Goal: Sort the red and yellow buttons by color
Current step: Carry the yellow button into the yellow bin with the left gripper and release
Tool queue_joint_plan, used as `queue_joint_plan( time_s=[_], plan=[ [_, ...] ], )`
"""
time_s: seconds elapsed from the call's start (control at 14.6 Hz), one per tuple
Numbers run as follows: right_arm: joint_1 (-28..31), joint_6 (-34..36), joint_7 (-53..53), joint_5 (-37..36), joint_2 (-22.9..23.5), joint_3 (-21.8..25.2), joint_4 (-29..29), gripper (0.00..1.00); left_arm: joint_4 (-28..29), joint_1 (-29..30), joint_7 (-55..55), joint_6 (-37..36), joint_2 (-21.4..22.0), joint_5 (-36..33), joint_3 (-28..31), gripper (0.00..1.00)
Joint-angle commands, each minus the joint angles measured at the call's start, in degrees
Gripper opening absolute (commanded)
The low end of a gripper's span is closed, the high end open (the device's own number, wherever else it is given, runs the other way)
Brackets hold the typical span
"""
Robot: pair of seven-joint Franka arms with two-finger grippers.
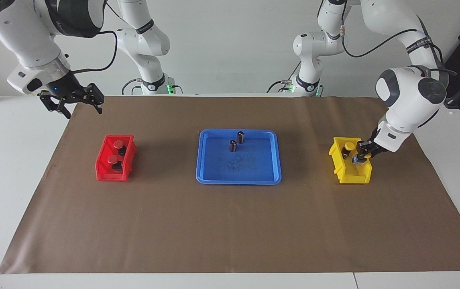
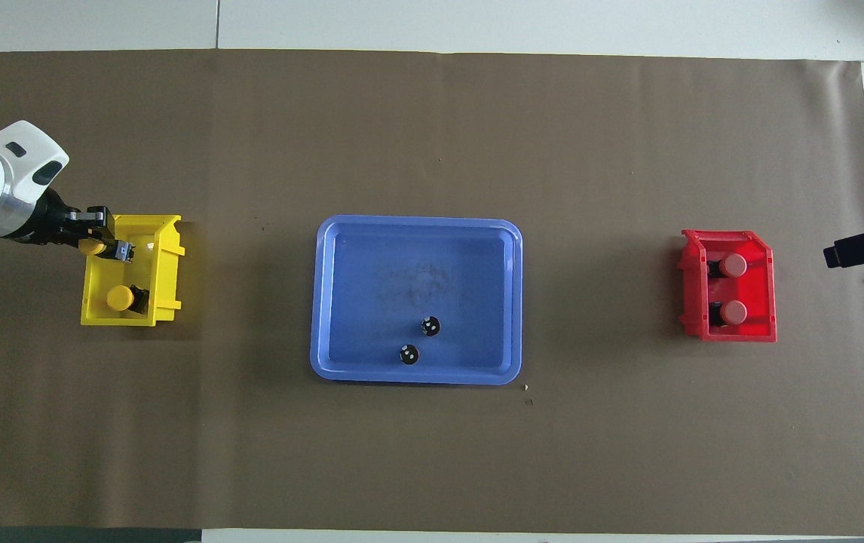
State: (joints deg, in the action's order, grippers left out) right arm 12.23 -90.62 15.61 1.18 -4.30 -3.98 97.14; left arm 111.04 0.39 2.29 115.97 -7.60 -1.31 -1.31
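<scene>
The left gripper (image 1: 361,157) hangs low over the yellow bin (image 1: 351,175), its fingers clamped on a yellow button (image 2: 90,246): you see the yellow cap sitting between the fingertips and the small body poking out past them, above the bin's interior at the end farther from the robots. The second yellow button (image 1: 348,147) lies inside the same bin, at the end nearer to the robots and just beside the gripper.

Taking the blue tray (image 1: 208,176) as landmark, the yellow bin stands toward the left arm's end of the table and the red bin (image 1: 105,173) toward the right arm's end. Both red buttons (image 1: 115,159) rest in the red bin, one nearer to the robots than the other.

The right gripper (image 1: 73,105) is raised over the edge of the brown mat (image 1: 230,228), up and away from the red bin, fingers spread apart, nothing between them.

Two dark cylinders (image 1: 236,142) stand in the tray, in its part nearer to the robots.
</scene>
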Motion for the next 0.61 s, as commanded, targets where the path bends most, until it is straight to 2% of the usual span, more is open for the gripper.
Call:
queue_joint_plan(
  time_s=[0.0, 0.07, 0.14, 0.2, 0.27, 0.41, 0.48, 0.55],
  plan=[
    [1.7, 0.8, -1.9, 0.1, 2.2, -0.5, -3.3, 1.00, 4.5, -0.3, 2.4, 5.1, 1.5, -1.4, -0.4, 0.01],
    [1.6, 0.8, -2.2, -0.6, 2.5, -0.6, -4.1, 1.00, 5.1, -0.2, 2.3, 6.3, 1.3, -1.4, -0.4, 0.01],
    [-1.0, 1.1, -2.9, -1.5, 3.1, -0.2, -4.4, 1.00, 6.1, 0.1, 1.9, 7.9, 1.2, -1.4, -0.4, 0.01],
    [-6.0, 1.6, -4.8, -3.1, 4.0, 3.2, -4.8, 1.00, 7.2, 0.2, 1.9, 9.6, 0.9, -1.4, -0.4, 0.01],
    [-7.6, 1.9, -6.4, -3.1, 4.7, 5.6, -5.2, 1.00, 7.6, 0.1, 2.0, 11.0, 0.2, -1.4, -0.4, 0.01],
    [-7.5, 2.3, -6.7, -3.5, 5.8, 4.4, -5.8, 1.00, 7.9, 0.0, 2.3, 12.4, -0.7, -1.4, -0.4, 0.01],
    [-7.8, 3.3, -6.7, -3.5, 6.8, 4.8, -7.9, 1.00, 8.0, 0.1, 2.2, 12.5, -0.7, -1.4, -0.4, 0.08],
    [-8.9, 4.0, -6.8, -3.4, 6.6, 5.9, -8.2, 1.00, 7.9, 0.1, 2.0, 12.5, -0.9, -1.4, -0.4, 0.27]
  ],
)
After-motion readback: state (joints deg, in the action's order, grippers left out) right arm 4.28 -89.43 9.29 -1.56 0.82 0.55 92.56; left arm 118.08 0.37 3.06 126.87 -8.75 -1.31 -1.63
